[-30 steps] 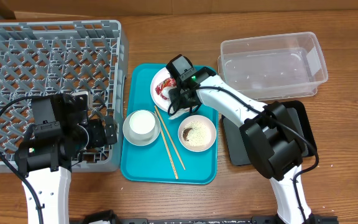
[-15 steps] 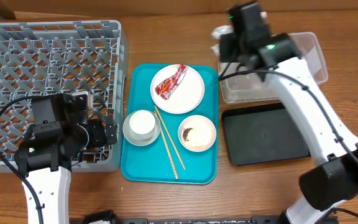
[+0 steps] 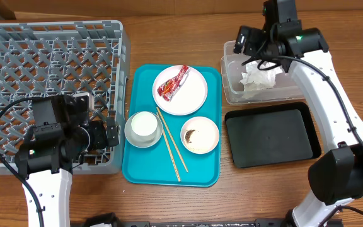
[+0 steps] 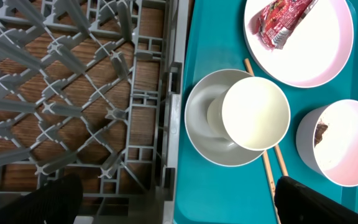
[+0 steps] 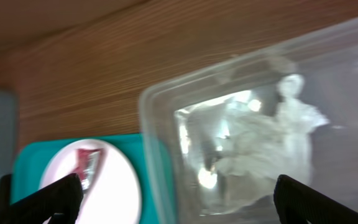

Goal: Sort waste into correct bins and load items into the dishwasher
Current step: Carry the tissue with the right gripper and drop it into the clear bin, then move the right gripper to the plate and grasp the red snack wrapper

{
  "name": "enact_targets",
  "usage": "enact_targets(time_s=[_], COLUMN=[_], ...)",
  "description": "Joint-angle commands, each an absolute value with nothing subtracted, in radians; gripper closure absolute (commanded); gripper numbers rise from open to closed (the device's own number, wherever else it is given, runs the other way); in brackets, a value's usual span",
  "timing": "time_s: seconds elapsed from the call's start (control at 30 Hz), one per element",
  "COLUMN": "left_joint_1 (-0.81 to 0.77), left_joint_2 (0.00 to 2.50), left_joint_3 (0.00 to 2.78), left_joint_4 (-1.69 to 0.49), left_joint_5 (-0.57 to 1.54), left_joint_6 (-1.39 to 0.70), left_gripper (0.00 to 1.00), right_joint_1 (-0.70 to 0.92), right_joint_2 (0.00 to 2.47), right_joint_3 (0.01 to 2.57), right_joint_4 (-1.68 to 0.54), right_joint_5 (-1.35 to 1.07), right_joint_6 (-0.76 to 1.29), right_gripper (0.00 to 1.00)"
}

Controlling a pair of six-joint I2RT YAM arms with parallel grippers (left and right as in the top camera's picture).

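Teal tray (image 3: 137,170): lies on the desk (image 3: 345,189), between the rack (image 3: 49,57) on its left and the two bins on its right.
Plate (image 3: 194,94): round, white, at the tray's top end in the overhead view.
Wrapper (image 3: 173,82): red and white, lying on the plate's left part.
Left bowl (image 3: 131,137): on the tray's left side, just beside the rack wall.
Cup (image 3: 144,125): stands upright inside the left bowl, off centre in the left wrist view.
Right bowl (image 3: 200,134): on the tray below the plate, apart from the left bowl.
Brown lump (image 3: 191,133): inside the right bowl, near its left wall; whether rice grains lie with it is too small to tell.
Chopsticks (image 3: 171,144): lie side by side on the tray, slanting between the two bowls, their upper ends by the plate's rim.
Clear tub (image 3: 276,98): on the desk right of the tray, at the top.
Napkin (image 3: 257,77): crumpled, white, lying inside the tub toward its left end.
Black tray (image 3: 270,133): on the desk just below the tub, nothing seen in it.
Rack: grey lattice, nothing seen loaded in it.
Left tool (image 3: 109,133): jaws spread wide, gripping nothing, at the rack's right wall beside the left bowl.
Right tool (image 3: 254,50): jaws spread wide, gripping nothing, above the tub's left end, over the napkin.
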State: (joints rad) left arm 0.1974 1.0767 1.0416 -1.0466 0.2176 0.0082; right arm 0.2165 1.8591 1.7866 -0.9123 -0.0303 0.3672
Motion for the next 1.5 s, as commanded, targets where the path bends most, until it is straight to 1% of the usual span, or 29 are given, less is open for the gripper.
enact_targets(time_s=[0.0, 0.1, 0.17, 0.27, 0.33, 0.5, 0.6, 0.67, 0.73, 0.87, 1.03, 1.13, 1.17, 1.2, 1.23, 1.37, 1.47], left_joint_1=[0.202, 0.202, 0.202, 0.202, 0.202, 0.202, 0.202, 0.202, 0.202, 0.202, 0.202, 0.202, 0.202, 0.202, 0.202, 0.202, 0.202], left_joint_2=[1.078, 1.078, 1.078, 1.078, 1.078, 1.078, 1.078, 1.078, 1.078, 1.078, 1.078, 1.078, 1.078, 1.078, 1.078, 1.078, 1.078], left_joint_3=[1.065, 1.065, 1.065, 1.065, 1.065, 1.065, 1.065, 1.065, 1.065, 1.065, 1.065, 1.065, 1.065, 1.065, 1.065, 1.065, 1.065], left_joint_4=[-1.042, -1.042, -1.042, -1.042, -1.043, -1.043, -1.043, -1.043, -1.043, -1.044, -1.044, -1.045, -1.045, -1.045, -1.045, -1.045, -1.044], left_joint_5=[0.237, 0.237, 0.237, 0.237, 0.237, 0.237, 0.237, 0.237, 0.237, 0.237, 0.237, 0.237, 0.237, 0.237, 0.237, 0.237, 0.237], left_joint_6=[0.03, 0.03, 0.03, 0.03, 0.03, 0.026, 0.022, 0.022, 0.022, 0.022, 0.022, 0.022, 0.022, 0.022, 0.022, 0.022, 0.022], left_gripper=[0.0, 0.0, 0.0, 0.0, 0.0, 0.0, 0.0, 0.0, 0.0, 0.0, 0.0, 0.0, 0.0, 0.0, 0.0, 0.0, 0.0], right_joint_1=[0.254, 0.324, 0.383, 0.511, 0.553, 0.596, 0.596, 0.597, 0.598, 0.607, 0.612, 0.614, 0.614, 0.614, 0.616, 0.633, 0.645], right_joint_2=[1.855, 1.858, 1.865, 1.891, 1.908, 1.958, 2.011, 2.058, 2.131, 2.198, 2.273, 2.292, 2.294, 2.295, 2.295, 2.299, 2.305], right_joint_3=[1.786, 1.786, 1.786, 1.786, 1.787, 1.813, 1.813, 1.813, 1.813, 1.813, 1.812, 1.812, 1.812, 1.812, 1.812, 1.794, 1.79], right_joint_4=[-0.868, -0.824, -0.798, -0.76, -0.741, -0.731, -0.693, -0.682, -0.661, -0.628, -0.611, -0.585, -0.584, -0.585, -0.59, -0.6, -0.618], right_joint_5=[-0.269, -0.24, -0.166, 0.036, 0.069, 0.097, 0.096, 0.096, 0.096, 0.096, 0.067, 0.012, 0.007, 0.005, 0.005, 0.006, 0.006], right_joint_6=[0.372, 0.425, 0.44, 0.497, 0.498, 0.533, 0.548, 0.582, 0.627, 0.634, 0.731, 0.734, 0.734, 0.734, 0.734, 0.735, 0.735], right_gripper=[0.0, 0.0, 0.0, 0.01, 0.03, 0.05, 0.03, 0.0, 0.0, 0.03, 0.12, 0.31, 0.34, 0.41, 0.44, 0.48, 0.5])
